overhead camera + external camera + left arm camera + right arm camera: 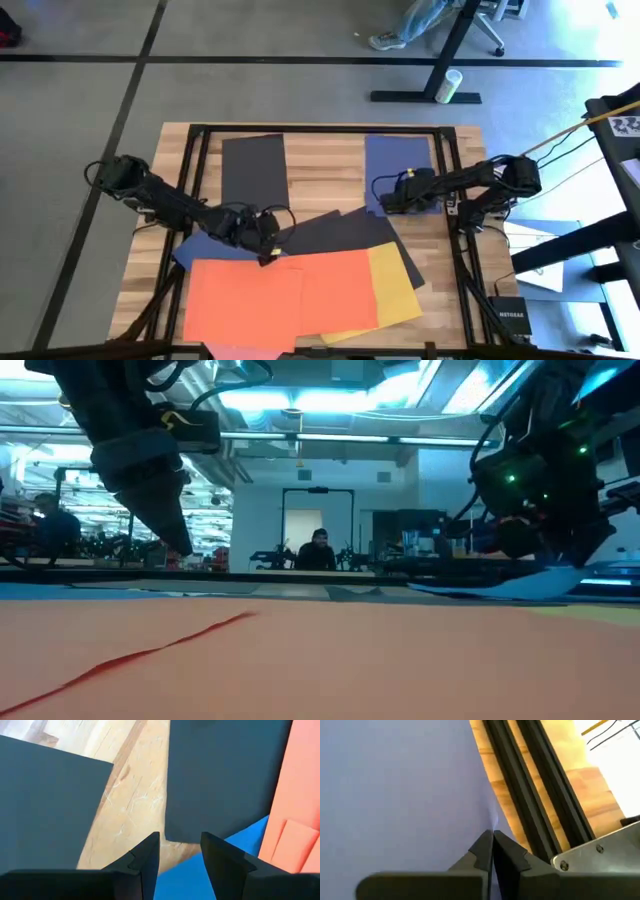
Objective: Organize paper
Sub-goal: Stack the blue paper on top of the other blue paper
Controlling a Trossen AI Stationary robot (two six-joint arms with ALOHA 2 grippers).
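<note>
Covering wooden table (330, 170), scattered paper (270, 295)

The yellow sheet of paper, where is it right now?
In the high view, the yellow sheet lies at the table's near right, partly under the orange-red sheet and overlapping a black sheet.

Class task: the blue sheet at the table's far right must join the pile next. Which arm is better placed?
Right. Its end effector is already shut on the blue sheet; the left end effector hangs open, empty, over the pile.
</note>
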